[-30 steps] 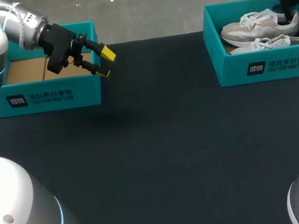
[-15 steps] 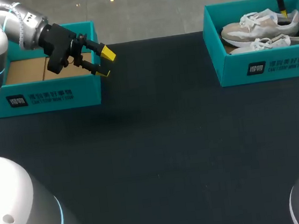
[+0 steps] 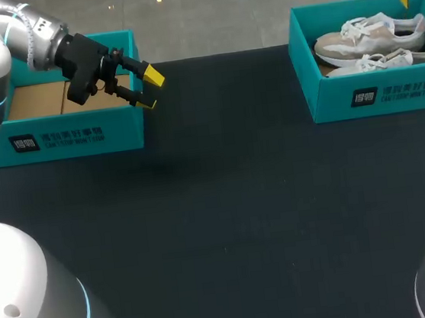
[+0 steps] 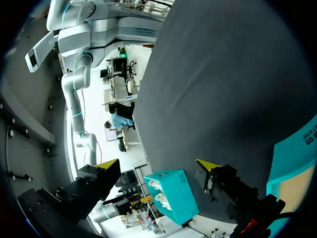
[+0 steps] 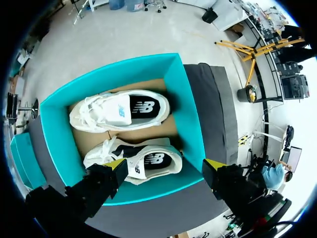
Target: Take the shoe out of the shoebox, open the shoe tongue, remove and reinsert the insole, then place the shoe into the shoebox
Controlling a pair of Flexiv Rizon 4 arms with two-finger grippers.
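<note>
On your left, the left gripper hangs over the near corner of the left box. Its fingers are spread apart and hold nothing. It is well away from the shoes, so you can let it wait there. The dark table lies between the two boxes. On your right, both shoes sit upright in the shoebox, the back shoe by the far wall and the front shoe by the near wall. That is where the task wants a shoe to end up, but this could be the time before a shoe comes out or after it has gone back in. These pictures do not settle which. The right gripper is up above the shoebox, wide open and empty, looking down at the front shoe. Keep it right over the box and well above the walls, with the fingers spread, so it does not bump a wall or catch a lace. In the head view only one yellow tip shows at the edge, so trust the right wrist view more. A second ago this gripper was low in the box, down by the back shoe's heel. Since then it has gone straight up. The shoes, both boxes and the left gripper have not moved.
</note>
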